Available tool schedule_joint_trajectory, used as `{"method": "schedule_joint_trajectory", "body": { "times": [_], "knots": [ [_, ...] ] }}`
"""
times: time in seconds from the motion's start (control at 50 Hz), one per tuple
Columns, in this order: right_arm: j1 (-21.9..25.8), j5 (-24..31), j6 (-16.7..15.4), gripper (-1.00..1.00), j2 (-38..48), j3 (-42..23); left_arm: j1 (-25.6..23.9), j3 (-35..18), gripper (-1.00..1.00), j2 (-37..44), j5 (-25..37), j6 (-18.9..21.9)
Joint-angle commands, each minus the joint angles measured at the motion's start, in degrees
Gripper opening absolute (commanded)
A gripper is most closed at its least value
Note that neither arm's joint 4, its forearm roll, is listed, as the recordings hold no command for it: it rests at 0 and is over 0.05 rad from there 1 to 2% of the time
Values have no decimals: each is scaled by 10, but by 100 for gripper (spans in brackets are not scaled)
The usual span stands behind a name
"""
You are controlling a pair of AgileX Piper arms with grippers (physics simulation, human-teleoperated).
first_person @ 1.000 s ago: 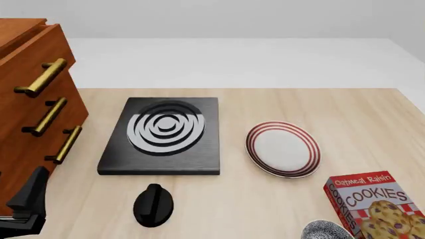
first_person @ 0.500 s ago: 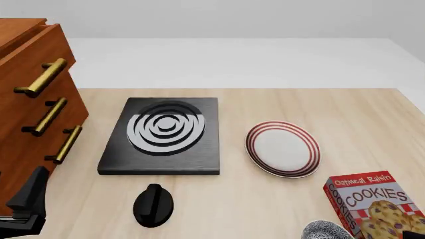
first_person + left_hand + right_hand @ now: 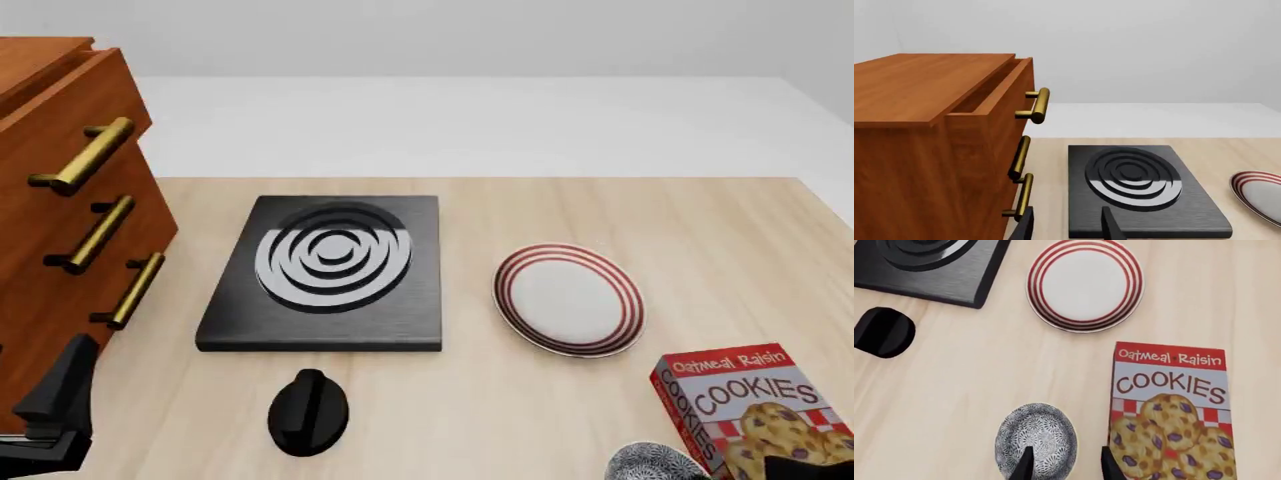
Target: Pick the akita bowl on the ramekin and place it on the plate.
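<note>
Since the earlier frames only the right arm has moved: a dark tip now pokes into the bottom right corner of the front view, over the cookie box [image 3: 754, 410]; everything else sits as it did.

Left to right: one wooden drawer chest [image 3: 60, 210] with three brass handles; the left pincer [image 3: 1066, 226], fingers parted and holding nothing, idle by the chest; one black burner block [image 3: 324, 272]; one black knob [image 3: 308, 411]; one plate [image 3: 569, 298], mid-counter; one bowl [image 3: 1035, 442] at the near edge, just beside the box and well apart from the plate; one box. The ramekin is not discernible under the bowl.

The right pincer [image 3: 1064, 463] hangs above the bowl, fingers spread and empty. One fingertip lies over the bowl's middle, the other outside its rim toward the box. To grasp well, I judge it should drop straight down astride that rim wall, mind the tight gap to the box, pinch firmly, then lift clear before carrying to the plate.
</note>
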Motion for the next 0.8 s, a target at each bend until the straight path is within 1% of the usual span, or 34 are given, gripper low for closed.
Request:
{"method": "schedule_joint_trajectory", "body": {
  "times": [0.02,0.06,0.14,0.24,0.62,0.8],
  "knots": [
    [9,-61,26,100,37,37,0,0,100,0,0,0],
    [10,-71,27,100,42,42,0,0,100,0,0,0],
    [17,-86,41,100,50,53,0,0,100,0,0,0],
    [24,-89,48,100,49,62,0,0,100,0,0,0],
    [31,-110,59,100,57,81,0,0,100,0,0,0],
    [31,-131,60,100,68,93,0,0,100,0,0,0]
  ]
}}
